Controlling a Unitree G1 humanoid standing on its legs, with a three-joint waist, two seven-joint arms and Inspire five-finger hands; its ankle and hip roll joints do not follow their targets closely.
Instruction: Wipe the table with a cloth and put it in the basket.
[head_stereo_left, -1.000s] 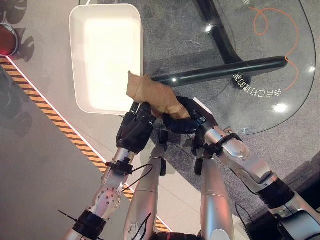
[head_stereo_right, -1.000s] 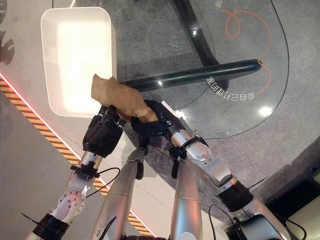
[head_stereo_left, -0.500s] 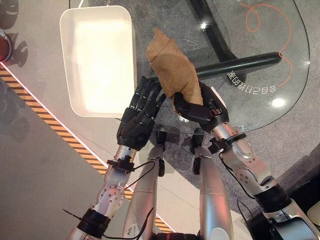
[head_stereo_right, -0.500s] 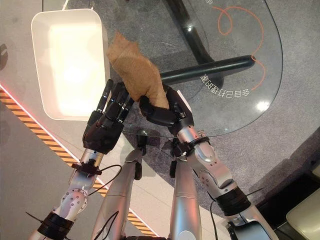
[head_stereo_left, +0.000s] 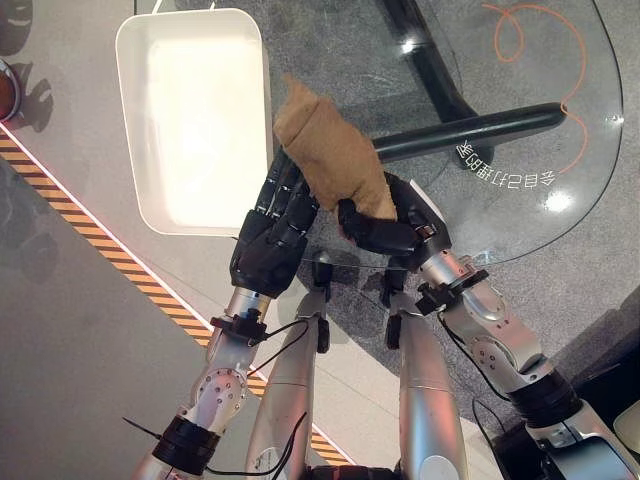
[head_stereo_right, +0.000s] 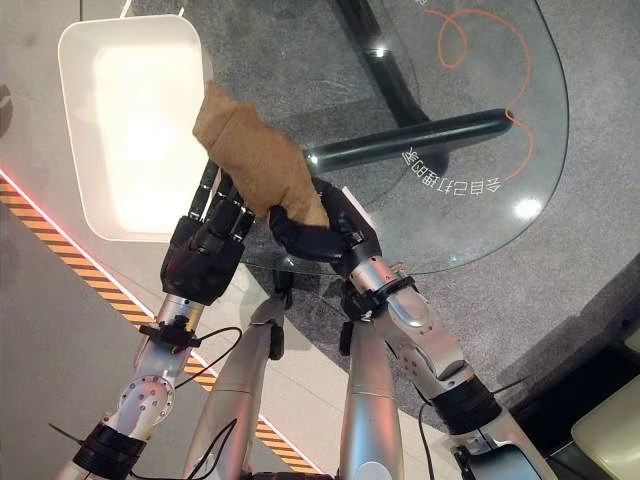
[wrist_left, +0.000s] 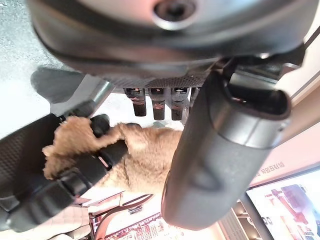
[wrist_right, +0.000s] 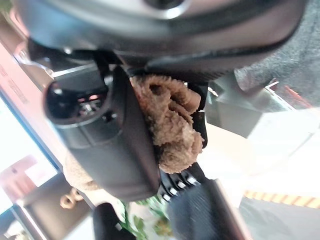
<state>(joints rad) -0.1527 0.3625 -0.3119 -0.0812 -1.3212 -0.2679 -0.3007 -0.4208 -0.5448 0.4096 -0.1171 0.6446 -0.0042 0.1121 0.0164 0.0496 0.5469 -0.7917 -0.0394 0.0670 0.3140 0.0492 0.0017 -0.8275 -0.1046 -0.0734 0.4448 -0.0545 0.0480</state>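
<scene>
A tan fuzzy cloth (head_stereo_left: 330, 160) stands bunched up above the near edge of the round glass table (head_stereo_left: 560, 150). My right hand (head_stereo_left: 385, 225) is shut on its lower end; in the right wrist view the cloth (wrist_right: 172, 125) is squeezed between thumb and fingers. My left hand (head_stereo_left: 275, 235) is open, its straight fingers (head_stereo_left: 290, 195) lying against the cloth's left side, and the cloth (wrist_left: 145, 155) shows past them in the left wrist view. The white basket (head_stereo_left: 140, 130), a rectangular tub, sits on the glass table just left of the cloth and holds nothing.
A black curved table leg (head_stereo_left: 470, 130) shows under the glass. An orange line (head_stereo_left: 545, 60) and printed characters mark the tabletop. A black-and-orange striped floor strip (head_stereo_left: 110, 255) runs diagonally left of the basket. A red round object (head_stereo_left: 5, 90) sits at the far left.
My right hand has carried the cloth a little left and toward me, closer to the basket. My left hand's straight fingers now lie against the cloth's side.
</scene>
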